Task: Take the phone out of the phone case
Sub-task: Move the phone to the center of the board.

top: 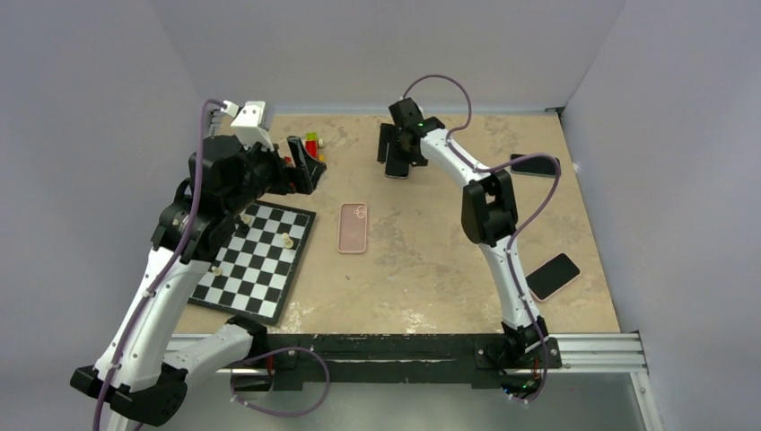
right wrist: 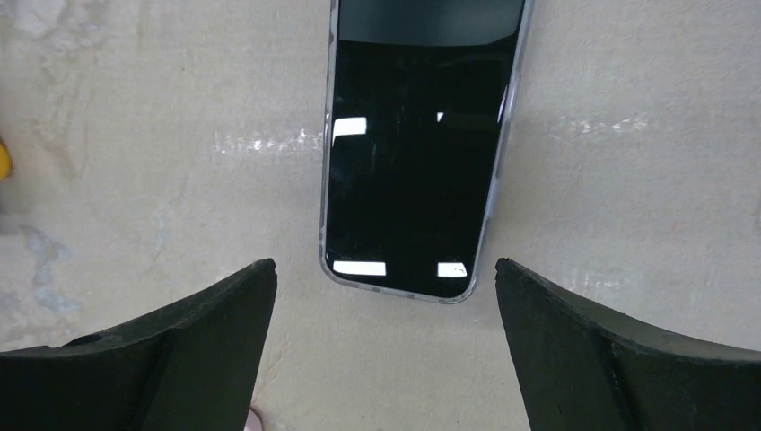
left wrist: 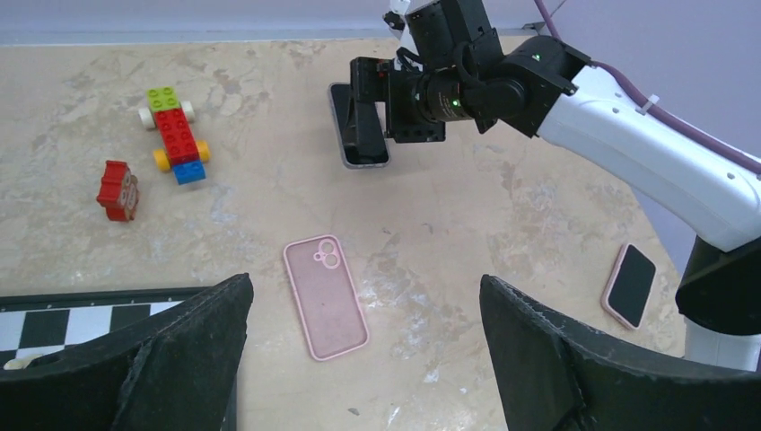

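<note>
Right wrist: phone [right wrist: 413, 162] runs ahead of the right gripper [right wrist: 384, 266]; its far end is cut off at the top edge. Yellow sliver [right wrist: 3, 160] far to the gripper's left, clipped by the edge, unidentifiable.

Top view: the right gripper covers the phone; only the near end shows.

Left wrist: chessboard [left wrist: 81, 314] partly behind a finger of the left gripper [left wrist: 366, 280], cut off at the left edge.

Chessboard [top: 256, 260] near toy brick car [left wrist: 177, 135]

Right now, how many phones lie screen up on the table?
3: clear-cased phone below the right fingers, dark phone at the far right edge, pink-cased phone at the near right.
</note>
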`<act>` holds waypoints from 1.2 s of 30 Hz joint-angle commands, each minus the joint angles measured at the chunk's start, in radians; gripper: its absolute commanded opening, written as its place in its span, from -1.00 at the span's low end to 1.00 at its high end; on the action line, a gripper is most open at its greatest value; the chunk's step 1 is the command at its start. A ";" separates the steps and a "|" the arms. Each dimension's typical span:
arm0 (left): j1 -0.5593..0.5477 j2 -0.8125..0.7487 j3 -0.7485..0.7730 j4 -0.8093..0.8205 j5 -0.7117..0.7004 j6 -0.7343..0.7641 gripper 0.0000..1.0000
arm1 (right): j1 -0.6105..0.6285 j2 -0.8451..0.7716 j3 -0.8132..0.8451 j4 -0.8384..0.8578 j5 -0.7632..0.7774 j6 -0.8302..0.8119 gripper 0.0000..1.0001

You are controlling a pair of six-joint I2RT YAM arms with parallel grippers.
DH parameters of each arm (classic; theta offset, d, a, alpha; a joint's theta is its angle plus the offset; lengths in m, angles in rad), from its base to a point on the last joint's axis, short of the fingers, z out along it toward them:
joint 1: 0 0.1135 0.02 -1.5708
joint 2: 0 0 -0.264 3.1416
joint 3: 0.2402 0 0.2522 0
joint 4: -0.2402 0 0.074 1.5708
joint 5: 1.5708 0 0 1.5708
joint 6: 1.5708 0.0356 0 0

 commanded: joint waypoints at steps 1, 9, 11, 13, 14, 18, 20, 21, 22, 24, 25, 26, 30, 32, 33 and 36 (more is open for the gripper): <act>0.000 -0.038 -0.075 0.048 -0.047 0.068 1.00 | 0.002 0.060 0.158 -0.149 0.081 0.032 0.90; 0.000 -0.056 -0.077 0.029 -0.001 0.056 1.00 | 0.039 0.142 0.218 -0.153 0.151 0.060 0.91; -0.002 -0.058 -0.073 0.021 0.004 0.054 1.00 | 0.043 0.174 0.254 -0.176 0.160 0.059 0.91; -0.002 -0.062 -0.068 0.016 0.009 0.053 1.00 | 0.046 0.189 0.261 -0.175 0.147 0.057 0.91; -0.002 -0.063 -0.067 0.016 0.010 0.053 1.00 | 0.047 0.190 0.255 -0.167 0.139 0.058 0.91; -0.002 -0.060 -0.068 0.015 0.016 0.052 1.00 | 0.058 0.181 0.234 -0.107 0.113 0.045 0.92; -0.002 -0.058 -0.069 0.015 0.018 0.051 1.00 | 0.066 0.185 0.239 -0.102 0.127 0.040 0.93; -0.002 -0.056 -0.070 0.015 0.019 0.051 1.00 | 0.070 0.192 0.249 -0.114 0.144 0.042 0.94; -0.002 -0.055 -0.071 0.015 0.018 0.051 1.00 | 0.071 0.206 0.267 -0.135 0.161 0.042 0.94; -0.002 -0.052 -0.071 0.017 0.022 0.051 1.00 | 0.076 0.234 0.305 -0.188 0.180 0.045 0.93; -0.002 -0.050 -0.071 0.017 0.022 0.051 1.00 | 0.077 0.233 0.311 -0.203 0.184 0.047 0.91; -0.002 -0.049 -0.071 0.017 0.024 0.051 1.00 | 0.076 0.226 0.298 -0.202 0.183 0.047 0.89; -0.002 -0.044 -0.071 0.017 0.034 0.048 1.00 | 0.077 0.229 0.303 -0.236 0.197 0.045 0.74; -0.002 -0.042 -0.072 0.017 0.038 0.046 1.00 | 0.077 0.242 0.329 -0.258 0.195 0.044 0.68; -0.002 -0.042 -0.073 0.018 0.037 0.046 1.00 | 0.076 0.241 0.326 -0.259 0.189 0.043 0.63; -0.001 -0.042 -0.077 0.021 0.036 0.046 1.00 | 0.077 0.215 0.271 -0.238 0.169 0.041 0.39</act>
